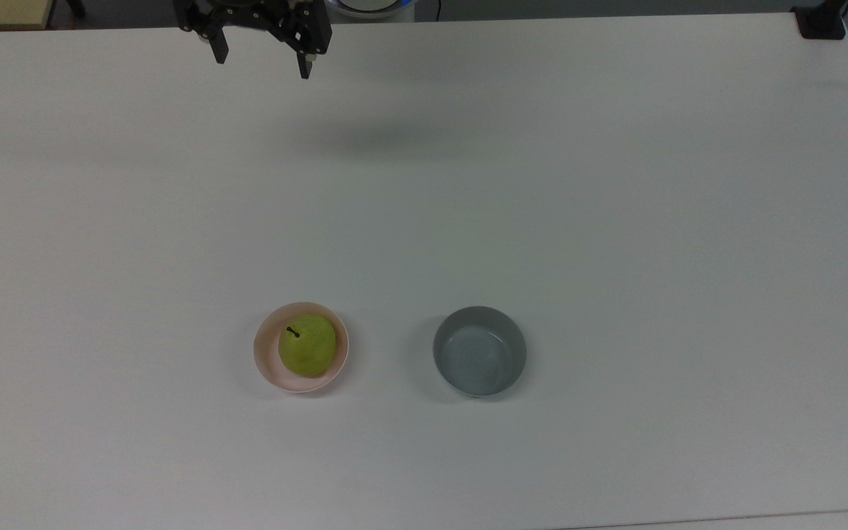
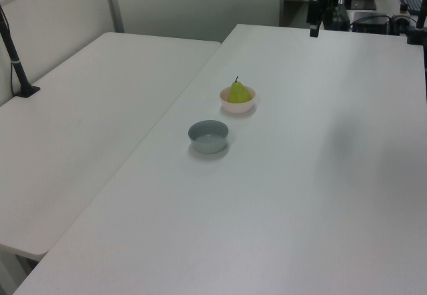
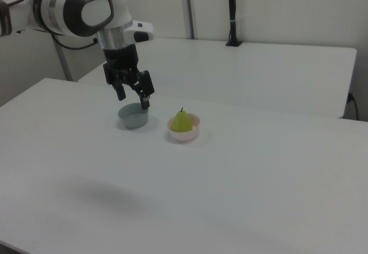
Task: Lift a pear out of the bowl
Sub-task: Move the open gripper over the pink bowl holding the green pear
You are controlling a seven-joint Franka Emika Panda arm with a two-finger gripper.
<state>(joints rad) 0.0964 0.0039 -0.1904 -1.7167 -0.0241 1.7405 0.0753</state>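
The pear [image 1: 308, 346] sits stem-up in the pink bowl [image 1: 266, 361], which stands on the white worktop [image 1: 615, 221] near its front edge in the top view. A grey bowl [image 1: 479, 352], with nothing in it, stands apart from the pink bowl, to the top view's right. The end effector [image 1: 262, 62] hangs above the far part of the worktop, well apart from both bowls, with its two fingers spread apart and nothing between them. In the right view the end effector [image 3: 131, 97] is high above the surface, fingers pointing down; its overlap with the grey bowl there is an effect of the viewing angle, not contact. Judged from this layout, the task is at the approach step: no grasp has begun and the pear is untouched. The next move calls for travel across the worktop to a position over the pink bowl, then a vertical descent with the fingers straddling the widest part of the pear. The descent should keep the fingers inside the rim. The pear is rounded and may roll or slip if gripped off-centre, so a centred closure is advisable.
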